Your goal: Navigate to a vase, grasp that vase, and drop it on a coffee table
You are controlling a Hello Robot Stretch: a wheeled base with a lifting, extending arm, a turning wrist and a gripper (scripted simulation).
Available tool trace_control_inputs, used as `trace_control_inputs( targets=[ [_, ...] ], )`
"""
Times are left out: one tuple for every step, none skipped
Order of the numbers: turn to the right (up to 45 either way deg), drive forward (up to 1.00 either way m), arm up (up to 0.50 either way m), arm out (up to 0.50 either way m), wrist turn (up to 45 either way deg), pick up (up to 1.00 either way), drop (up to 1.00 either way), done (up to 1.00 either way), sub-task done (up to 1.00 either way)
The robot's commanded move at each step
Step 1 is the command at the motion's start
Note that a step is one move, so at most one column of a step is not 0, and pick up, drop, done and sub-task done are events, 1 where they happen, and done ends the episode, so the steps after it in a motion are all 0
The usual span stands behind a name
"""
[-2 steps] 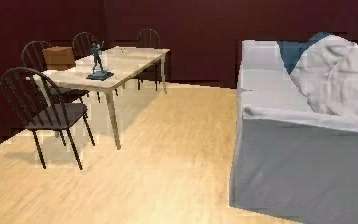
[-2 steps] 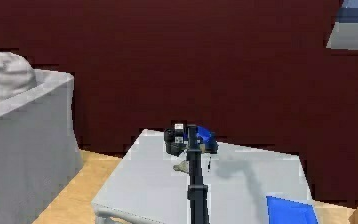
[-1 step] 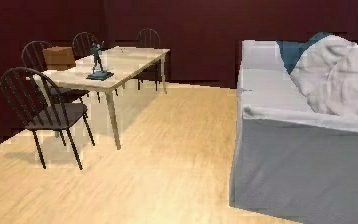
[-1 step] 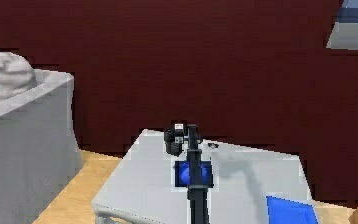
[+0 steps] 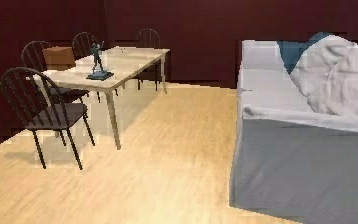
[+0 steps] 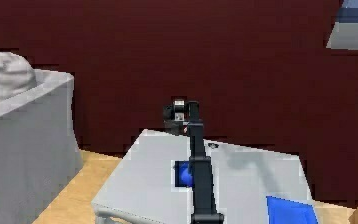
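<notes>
A dark red wall [image 6: 237, 70] stands behind a grey sofa [image 5: 297, 160] with a white blanket [image 5: 337, 75], and near the sofa is a low pale grey counter [image 6: 247, 165]. Over this counter reaches the dark arm [image 6: 200, 180], and at its end the jaws stand before the bare wall with nothing hanging from them; whether they are apart or together I cannot tell. A small round blue thing [image 6: 184, 176] lies on the counter just left of the arm, lower in the arm side view than the jaws and apart from them.
</notes>
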Motion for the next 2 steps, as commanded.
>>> trace_control_inputs(
  targets=[
    [0.0,0.0,0.0,-0.08,0.0,0.0,0.0,0.0,0.0],
    [0.0,0.0,0.0,0.0,0.0,0.0,0.0,1.0,0.0]
  ],
)
